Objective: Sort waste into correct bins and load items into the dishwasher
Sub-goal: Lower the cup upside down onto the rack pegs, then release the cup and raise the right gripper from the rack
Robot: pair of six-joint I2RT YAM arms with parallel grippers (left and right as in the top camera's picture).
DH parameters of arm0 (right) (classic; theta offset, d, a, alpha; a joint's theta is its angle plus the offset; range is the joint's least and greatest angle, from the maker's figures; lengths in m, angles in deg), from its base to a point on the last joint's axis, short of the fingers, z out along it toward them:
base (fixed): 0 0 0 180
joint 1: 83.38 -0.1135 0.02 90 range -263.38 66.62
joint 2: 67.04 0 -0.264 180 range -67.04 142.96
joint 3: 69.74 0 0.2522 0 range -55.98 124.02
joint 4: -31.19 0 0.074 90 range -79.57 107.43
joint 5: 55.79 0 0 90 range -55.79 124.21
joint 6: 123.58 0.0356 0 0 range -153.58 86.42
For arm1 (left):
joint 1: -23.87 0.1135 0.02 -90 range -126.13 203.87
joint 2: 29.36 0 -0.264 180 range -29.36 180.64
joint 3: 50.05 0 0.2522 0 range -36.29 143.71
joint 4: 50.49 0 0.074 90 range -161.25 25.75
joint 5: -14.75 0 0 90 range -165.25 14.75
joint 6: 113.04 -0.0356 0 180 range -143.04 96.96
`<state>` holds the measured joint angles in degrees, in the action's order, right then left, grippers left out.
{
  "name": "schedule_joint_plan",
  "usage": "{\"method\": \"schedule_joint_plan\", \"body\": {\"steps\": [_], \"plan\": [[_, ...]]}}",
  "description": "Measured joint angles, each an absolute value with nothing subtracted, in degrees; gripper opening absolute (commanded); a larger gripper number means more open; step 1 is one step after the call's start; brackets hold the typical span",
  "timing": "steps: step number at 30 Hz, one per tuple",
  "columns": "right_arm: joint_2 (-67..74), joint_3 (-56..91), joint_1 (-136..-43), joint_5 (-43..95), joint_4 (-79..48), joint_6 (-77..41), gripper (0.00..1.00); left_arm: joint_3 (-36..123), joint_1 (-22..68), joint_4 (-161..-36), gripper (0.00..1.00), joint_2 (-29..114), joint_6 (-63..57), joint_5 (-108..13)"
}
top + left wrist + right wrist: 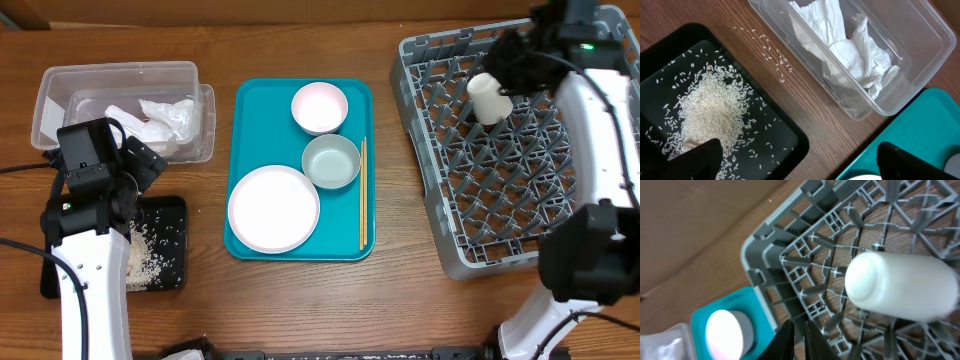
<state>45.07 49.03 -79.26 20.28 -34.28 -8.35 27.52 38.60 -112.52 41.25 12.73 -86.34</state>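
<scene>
Cup lies in rack, R hand closed & empty, L hand open; next: R opens, grabs bowl.

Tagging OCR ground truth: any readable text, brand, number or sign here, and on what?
None readable. The clear rectangular plastic tub, flat black tray, teal serving tray, grey plastic dish rack and small white cup all look unmarked. The green light on the right arm carries no characters.

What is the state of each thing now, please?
clear tub: holds crumpled napkins
black tray: holds rice
white cup: tilted, in dish rack
white plate: empty, on teal tray
pink bowl: empty, upright
grey bowl: empty, upright
chopsticks: lying flat
left gripper: open
right gripper: shut
</scene>
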Motion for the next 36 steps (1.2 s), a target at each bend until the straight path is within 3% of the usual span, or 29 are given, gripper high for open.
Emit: {"method": "schedule_joint_plan", "body": {"steps": [13,28,31,33,36], "plan": [[52.1,49.0,-78.1,29.2,-36.4,-6.4,0.04,27.5,38.6,-112.5,1.00,41.2,12.7,-86.3],[44.8,49.4,-77.8,34.1,-43.3,-5.4,0.05,27.5,38.6,-112.5,1.00,41.2,12.7,-86.3],[40.6,49.4,-77.8,32.1,-44.6,-6.4,0.19,27.5,38.6,-112.5,1.00,41.2,12.8,-86.4],[38.9,49.4,-77.9,29.3,-45.7,-8.4,0.47,27.5,38.6,-112.5,1.00,41.2,12.7,-86.3],[38.4,49.3,-79.0,25.0,-46.7,-12.9,0.66,27.5,38.6,-112.5,1.00,41.2,12.7,-86.3]]}}
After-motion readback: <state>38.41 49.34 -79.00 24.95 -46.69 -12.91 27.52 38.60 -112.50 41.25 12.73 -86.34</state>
